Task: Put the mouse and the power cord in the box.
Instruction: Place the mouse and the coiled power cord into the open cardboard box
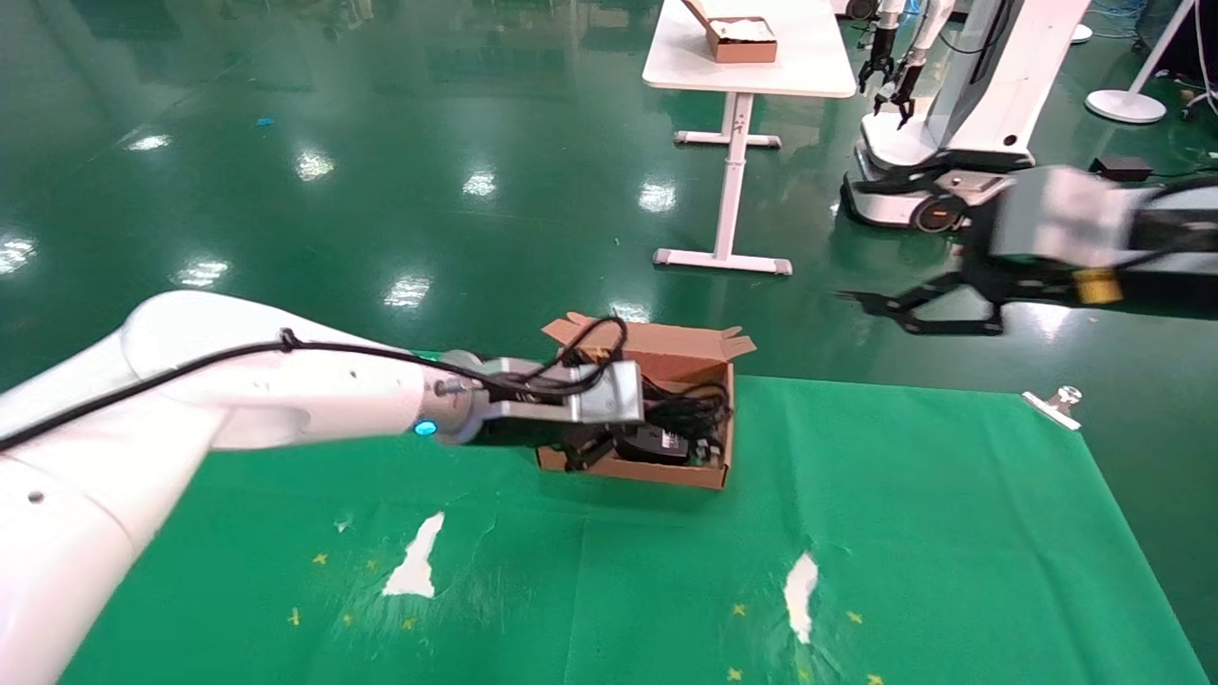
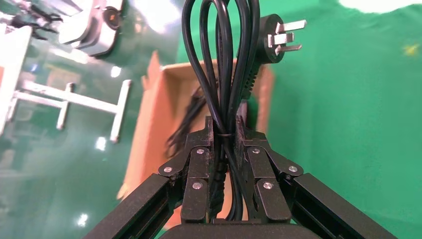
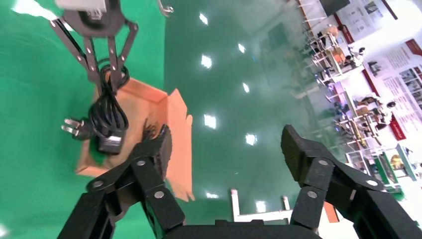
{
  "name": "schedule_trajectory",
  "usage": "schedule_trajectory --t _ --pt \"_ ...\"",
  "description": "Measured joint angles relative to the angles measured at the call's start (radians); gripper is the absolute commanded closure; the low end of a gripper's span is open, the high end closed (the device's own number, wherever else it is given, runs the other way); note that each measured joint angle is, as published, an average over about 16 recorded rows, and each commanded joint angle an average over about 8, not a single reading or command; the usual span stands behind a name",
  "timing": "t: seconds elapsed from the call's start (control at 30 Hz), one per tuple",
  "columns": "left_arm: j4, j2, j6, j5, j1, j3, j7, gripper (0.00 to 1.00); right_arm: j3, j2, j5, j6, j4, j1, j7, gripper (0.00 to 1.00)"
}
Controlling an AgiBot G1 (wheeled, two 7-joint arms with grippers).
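Note:
The brown cardboard box stands open at the far middle of the green cloth. My left gripper is low over its left end, shut on the coiled power cord. The loops stick out past the fingertips. Its three-pin plug hangs over the box's edge, toward the cloth. Inside the box lies the black mouse with a pale label, its thin cable bunched beside it. My right gripper is open and empty, raised beyond the table's far edge to the right of the box.
The green cloth has two white torn patches near the front. A metal clamp sits at its far right corner. Beyond, on the floor, stand a white table with a small brown box and another robot.

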Motion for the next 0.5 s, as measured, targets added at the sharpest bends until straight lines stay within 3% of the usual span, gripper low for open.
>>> schedule_trajectory --t 0.1,0.33,0.37,0.5 --pt "-0.052 0.000 -0.033 -0.013 0.010 0.054 -0.025 1.00 -0.005 0.047 -0.007 -0.061 0.020 0.029 0.030 0.00" --pt "-0.120 0.001 -0.145 -0.051 0.000 0.170 -0.118 0.99 -0.019 0.124 -0.027 -0.126 0.112 0.066 0.120 0.00" --pt "-0.127 0.001 -0.163 -0.055 -0.003 0.187 -0.133 0.95 -0.021 0.133 -0.029 -0.132 0.130 0.067 0.135 0.00" --pt "-0.146 0.002 -0.232 -0.069 -0.017 0.254 -0.197 0.45 -0.023 0.168 -0.030 -0.143 0.217 0.061 0.199 0.00"
